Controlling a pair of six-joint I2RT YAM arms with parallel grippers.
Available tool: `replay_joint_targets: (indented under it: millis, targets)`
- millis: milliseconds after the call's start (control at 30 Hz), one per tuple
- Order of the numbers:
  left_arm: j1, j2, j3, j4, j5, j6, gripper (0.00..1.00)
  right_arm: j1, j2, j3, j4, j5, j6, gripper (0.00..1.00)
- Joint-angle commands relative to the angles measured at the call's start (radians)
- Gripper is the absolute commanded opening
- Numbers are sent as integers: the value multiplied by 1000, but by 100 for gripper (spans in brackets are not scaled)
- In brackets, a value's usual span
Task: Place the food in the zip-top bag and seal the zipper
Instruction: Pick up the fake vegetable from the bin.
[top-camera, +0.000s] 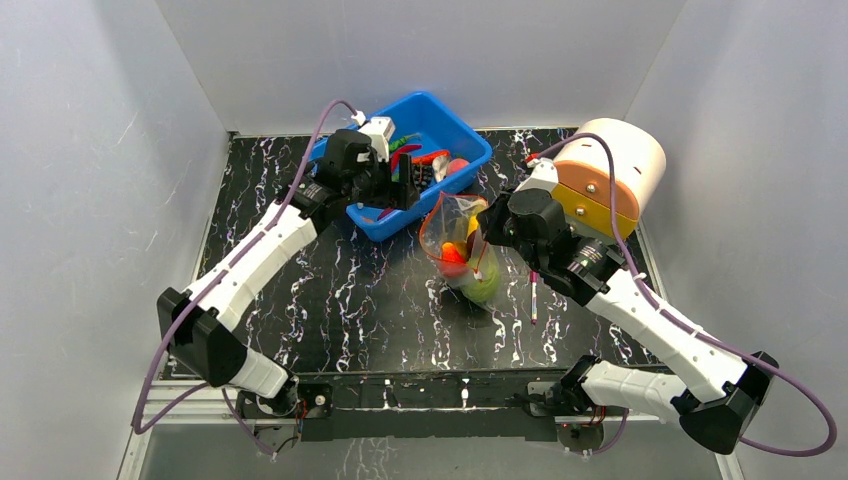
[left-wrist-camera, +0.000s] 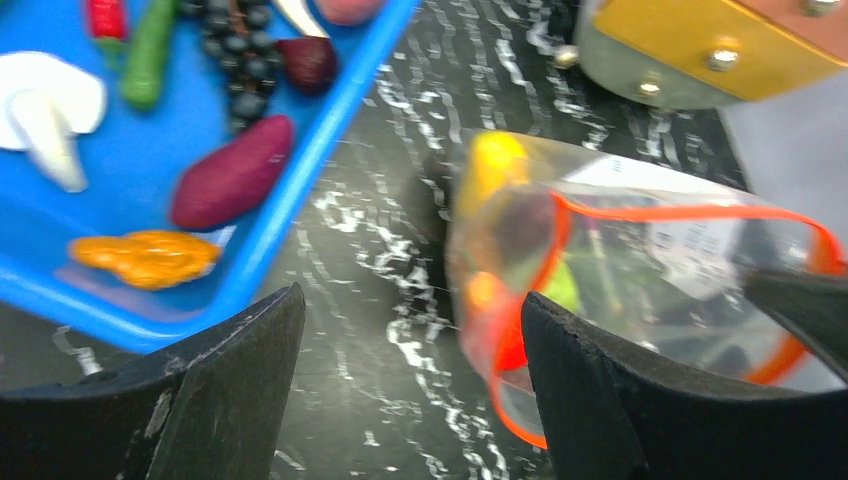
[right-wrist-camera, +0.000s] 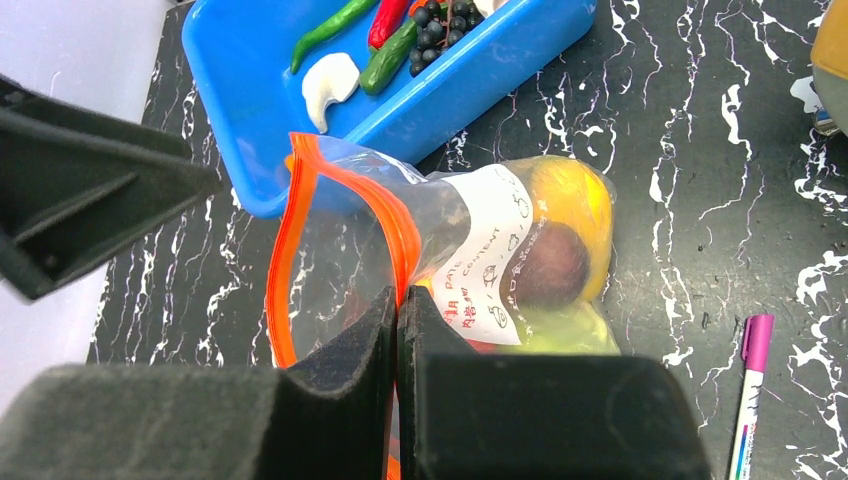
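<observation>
The clear zip-top bag (top-camera: 462, 252) stands mid-table with its mouth held open, and it also shows in the right wrist view (right-wrist-camera: 470, 250) and the left wrist view (left-wrist-camera: 640, 260). Inside it lie a yellow piece (right-wrist-camera: 580, 195), a brown piece (right-wrist-camera: 548, 262) and a green piece (top-camera: 482, 287). My right gripper (right-wrist-camera: 397, 300) is shut on the red-orange zipper strip (right-wrist-camera: 385, 215) at one side of the mouth. My left gripper (left-wrist-camera: 412, 330) is open and empty, over the table between the tub and the bag. More food lies in the blue tub (top-camera: 465, 135): a white mushroom (left-wrist-camera: 45, 110), a purple piece (left-wrist-camera: 232, 172), an orange piece (left-wrist-camera: 145, 255).
A pink-capped pen (top-camera: 533, 297) lies right of the bag, and it also shows in the right wrist view (right-wrist-camera: 748, 385). A round cream and orange container (top-camera: 610, 170) stands at the back right. Grey walls close in the table on three sides.
</observation>
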Motion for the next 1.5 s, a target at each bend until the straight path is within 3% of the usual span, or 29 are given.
replay_joint_targets:
  millis: [0,267,500,867,1467]
  targets:
    - [62,69,52,-85,-140,125,74,-3,-25,33,49,9,-20,0]
    - [165,201,148,-98,-187,190,68,-3,-29,36,61,-4,-35,0]
    - [192,358,235,-67,-346,276,69,-3,-14,33,77,-33,-36,0]
    - [217,556,415,-100,-344,298,65,-4,-35,26,78,-24,-37,0]
    - [253,748,509,-150,-312,297,64,-5,-29,41,70,-25,-38,0]
